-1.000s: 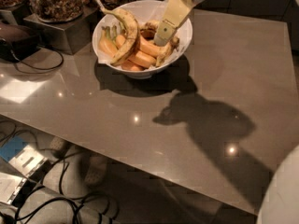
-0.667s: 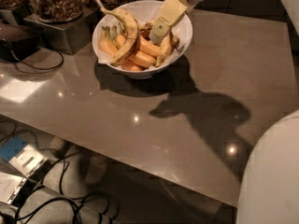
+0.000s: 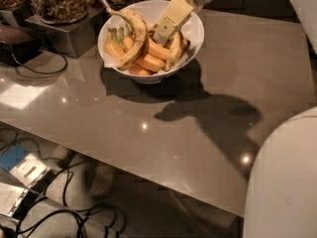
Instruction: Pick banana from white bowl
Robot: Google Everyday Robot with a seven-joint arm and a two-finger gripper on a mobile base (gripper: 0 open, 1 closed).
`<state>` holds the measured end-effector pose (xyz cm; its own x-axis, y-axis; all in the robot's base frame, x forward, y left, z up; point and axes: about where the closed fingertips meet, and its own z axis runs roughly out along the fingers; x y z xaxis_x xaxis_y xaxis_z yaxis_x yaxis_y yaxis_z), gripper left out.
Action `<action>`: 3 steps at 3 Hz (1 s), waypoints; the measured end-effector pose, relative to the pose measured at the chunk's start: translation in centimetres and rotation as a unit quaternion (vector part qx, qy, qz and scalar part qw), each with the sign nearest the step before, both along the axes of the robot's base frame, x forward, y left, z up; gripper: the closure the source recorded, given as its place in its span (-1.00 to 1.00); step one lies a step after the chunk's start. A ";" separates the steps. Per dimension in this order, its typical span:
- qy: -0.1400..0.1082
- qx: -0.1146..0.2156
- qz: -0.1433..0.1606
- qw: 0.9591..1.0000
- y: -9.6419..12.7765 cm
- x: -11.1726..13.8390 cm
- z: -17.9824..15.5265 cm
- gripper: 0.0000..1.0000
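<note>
The white bowl [image 3: 196, 29] stands at the far side of the grey table and holds several bananas. The mottled overripe banana [image 3: 175, 49] lies at the bowl's right side, dull yellow with brown blotches. A long arched yellow banana [image 3: 134, 32] leans across the left half, over smooth orange-yellow bananas [image 3: 148, 58]. My gripper [image 3: 162, 34] comes down from the top right as a pale yellow slab. Its tip is inside the bowl, just left of the mottled banana and among the fruit. I cannot tell whether it touches the mottled banana.
Jars of nuts [image 3: 58, 1] stand on a metal box [image 3: 59, 32] left of the bowl. A dark device [image 3: 17, 39] with a cable lies at far left. My white body [image 3: 282, 182] fills the lower right. Cables and papers lie on the floor below the table's near edge.
My gripper has moved left and a little deeper into the bowl, from its right rim towards the middle. My white body takes up more of the lower right.
</note>
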<state>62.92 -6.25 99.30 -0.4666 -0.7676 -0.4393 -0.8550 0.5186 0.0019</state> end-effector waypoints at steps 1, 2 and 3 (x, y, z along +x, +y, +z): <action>0.022 0.005 -0.014 1.000 0.4 1.2 -1.1 -1.00; 0.039 0.005 -0.027 0.999 0.8 2.3 -2.0 -1.00; 0.051 0.004 -0.043 0.998 1.0 3.2 -2.7 -0.63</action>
<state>66.14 -5.20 96.61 -0.5725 -0.7201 -0.3920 -0.8030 0.5891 0.0903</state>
